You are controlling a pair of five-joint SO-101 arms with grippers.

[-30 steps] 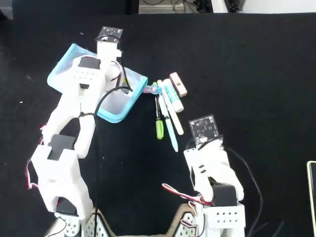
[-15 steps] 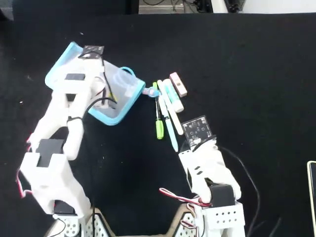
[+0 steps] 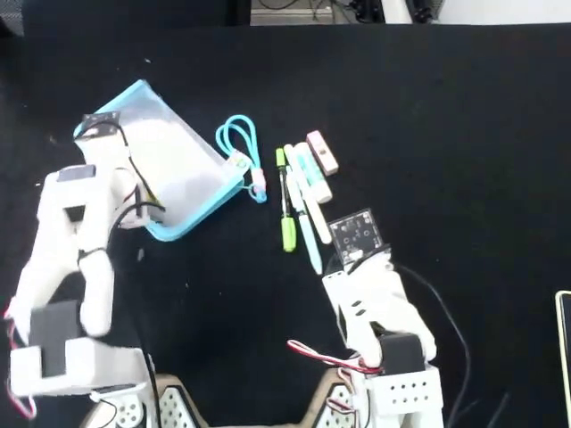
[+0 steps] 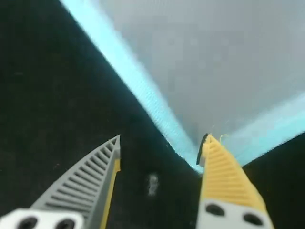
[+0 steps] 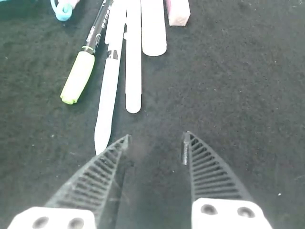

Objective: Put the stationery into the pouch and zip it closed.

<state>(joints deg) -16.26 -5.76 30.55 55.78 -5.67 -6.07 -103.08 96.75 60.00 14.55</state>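
The clear pouch [image 3: 165, 165] with blue trim lies flat at the left, its blue loop strap [image 3: 237, 139] and pink zipper pull [image 3: 260, 188] trailing toward the pens. My left gripper [image 3: 134, 217] hangs open at the pouch's near-left corner [image 4: 190, 160], which lies just ahead of the yellow finger [image 4: 224, 176]. The stationery lies side by side in the middle: a green-capped pen [image 3: 286, 214], white pens [image 3: 306, 207] and a pink eraser [image 3: 322, 152]. My right gripper [image 5: 155, 143] is open just short of the pen tips [image 5: 102, 138], holding nothing.
The table is covered in black cloth [image 3: 446, 134]. The edge of a flat object [image 3: 563, 348] shows at the far right. Both arm bases stand at the near edge, with cables [image 3: 321, 352] between them.
The left arm swung left off the pouch, and the pouch slid and turned left with it. The strap and zipper pull came away from the pens. The right gripper opened partway.
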